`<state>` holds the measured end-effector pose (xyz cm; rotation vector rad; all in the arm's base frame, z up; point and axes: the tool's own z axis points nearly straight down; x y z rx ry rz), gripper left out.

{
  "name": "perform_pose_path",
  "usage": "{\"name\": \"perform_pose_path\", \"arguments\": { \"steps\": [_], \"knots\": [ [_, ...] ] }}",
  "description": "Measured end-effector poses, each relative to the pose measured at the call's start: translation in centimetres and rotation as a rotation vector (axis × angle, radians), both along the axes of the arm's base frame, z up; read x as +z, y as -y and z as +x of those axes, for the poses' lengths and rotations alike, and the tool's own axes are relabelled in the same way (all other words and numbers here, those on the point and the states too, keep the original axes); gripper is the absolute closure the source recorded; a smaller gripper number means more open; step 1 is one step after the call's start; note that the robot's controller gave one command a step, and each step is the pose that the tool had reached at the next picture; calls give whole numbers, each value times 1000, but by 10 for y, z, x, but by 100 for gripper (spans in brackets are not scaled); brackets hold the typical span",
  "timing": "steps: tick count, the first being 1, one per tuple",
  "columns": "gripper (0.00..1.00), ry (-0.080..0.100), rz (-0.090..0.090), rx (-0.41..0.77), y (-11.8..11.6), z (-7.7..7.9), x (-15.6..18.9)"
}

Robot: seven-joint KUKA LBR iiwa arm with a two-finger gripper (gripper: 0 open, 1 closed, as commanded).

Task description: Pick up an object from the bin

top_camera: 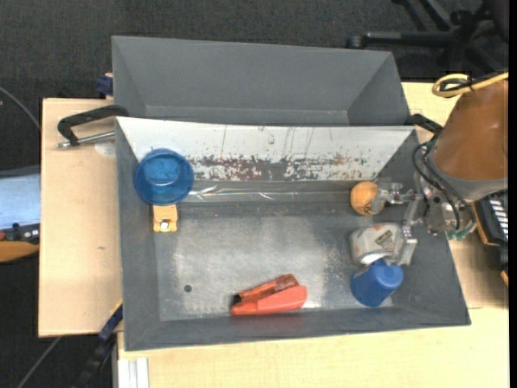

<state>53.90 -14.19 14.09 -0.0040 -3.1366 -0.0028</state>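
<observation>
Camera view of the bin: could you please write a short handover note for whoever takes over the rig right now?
Pincer: down at the right end of the grey metal bin, between the small orange ball and the silvery round roll; grip cannot be judged.
Also there: blue plastic cup just below the roll, red-orange plastic clamp front centre, round blue bowl and small yellow block far left.
Done: nothing visibly lifted.
Left: grasp one thing, lift it out.

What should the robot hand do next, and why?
Probably ease down toward the silvery round thing at the right of the bin. The gripper sits right beside it, with an orange ball and a blue cup crowding either side.
</observation>
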Motion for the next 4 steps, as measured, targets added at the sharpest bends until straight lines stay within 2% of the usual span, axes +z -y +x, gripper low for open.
{"name": "perform_pose_path", "arguments": {
  "steps": [1, 2, 3, 4],
  "knots": [
    [0, 8, -2, 2, 0, 2, 4],
    [0, 15, -4, 88, -7, 7, -21],
    [0, 5, -3, 143, -10, 8, -39],
    [100, -3, -15, 27, -13, 13, -42]
  ]
}}
